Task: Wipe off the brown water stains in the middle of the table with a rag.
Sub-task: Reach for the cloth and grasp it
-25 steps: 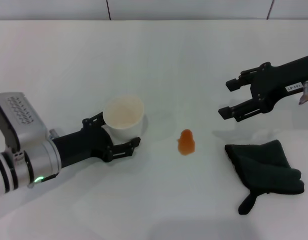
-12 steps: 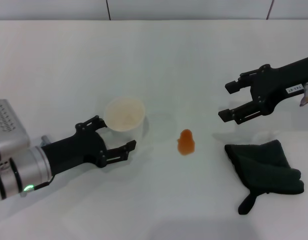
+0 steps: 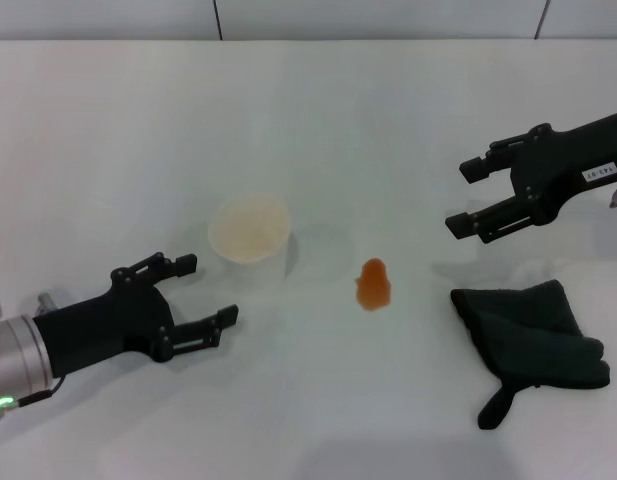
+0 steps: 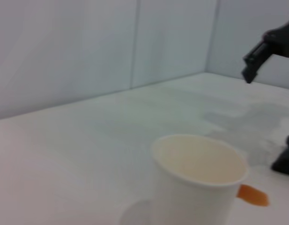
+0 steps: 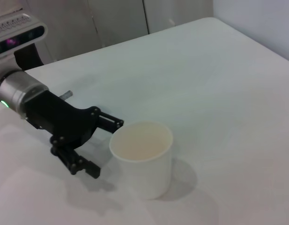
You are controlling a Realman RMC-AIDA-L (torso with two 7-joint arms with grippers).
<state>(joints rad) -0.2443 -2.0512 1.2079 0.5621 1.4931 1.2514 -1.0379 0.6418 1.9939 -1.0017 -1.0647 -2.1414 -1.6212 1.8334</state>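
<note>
— So, where does the right gripper (image 3: 472,196) stand?

— Its black fingers are spread apart with nothing between them. It hangs over the large plain white smooth table (image 3: 318,110) on the right side, apart from everything.

— And the cloth?

— The dark charcoal soft thick rag (image 3: 528,337) lies flat on the table nearer the robot than that gripper, with its narrow loop tab pointing toward the near edge. Nothing touches it.

— The spill?

— The small glossy orange-brown water stain (image 3: 373,284), roughly pear-shaped, sits near the middle of the table, to the left of the rag and apart from it. In the left wrist view it (image 4: 252,195) peeks out from behind the cup.

— What about the other arm?

— The left gripper (image 3: 206,291) is low on the left side, its black fingers also parted and empty. A cream-white paper cup (image 3: 250,239) stands upright just beyond its fingertips, free of them, between that gripper and the stain. From the right wrist view the cup (image 5: 143,157) and the left gripper (image 5: 105,148) sit close together without touching.
</note>
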